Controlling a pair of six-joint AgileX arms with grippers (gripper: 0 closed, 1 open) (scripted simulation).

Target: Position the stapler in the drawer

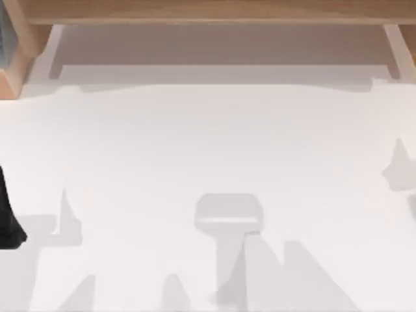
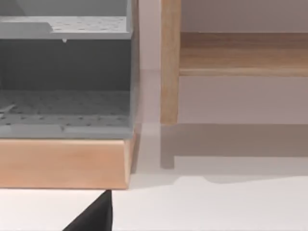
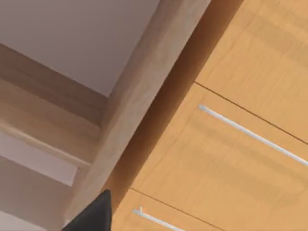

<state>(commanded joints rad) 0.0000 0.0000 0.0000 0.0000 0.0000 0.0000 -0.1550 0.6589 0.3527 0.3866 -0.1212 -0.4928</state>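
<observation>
Left arm [image 1: 10, 221]: a dark part of it stands at the far left edge of the white surface [image 1: 208, 149], low in the top view, well apart from the wooden frame [image 1: 208, 10] that runs along the far side. The arm is pulled out to the side, not over the middle of the surface.

Left jaws: a dark tip of them sits in the left wrist view, just above the surface. I cannot tell whether they are apart or together. The wrist is held level and faces a grey rack [image 2: 65, 72] with perforated shelves. The rack rests on a wooden block [image 2: 62, 163], which stands on the surface. Beside the rack is an upright wooden post [image 2: 170, 62], with a wooden shelf board [image 2: 240, 53] reaching across from it.

Right arm: its wrist camera is tilted, so everything runs slantwise in the right wrist view. It faces two wooden drawer fronts [image 3: 226, 163], each with a thin silver handle [image 3: 252, 134]. The fronts lie flush with one another. A pale wooden beam [image 3: 139, 110] runs alongside them.

Right jaws: a dark tip of them sits at the edge of the right wrist view, near the lower drawer front. I cannot tell whether they are apart or together.

Surface: grey shadows [image 1: 227, 218] fall across the near half, including one blocky shape near the centre.

Stapler: I cannot tell where it is.
</observation>
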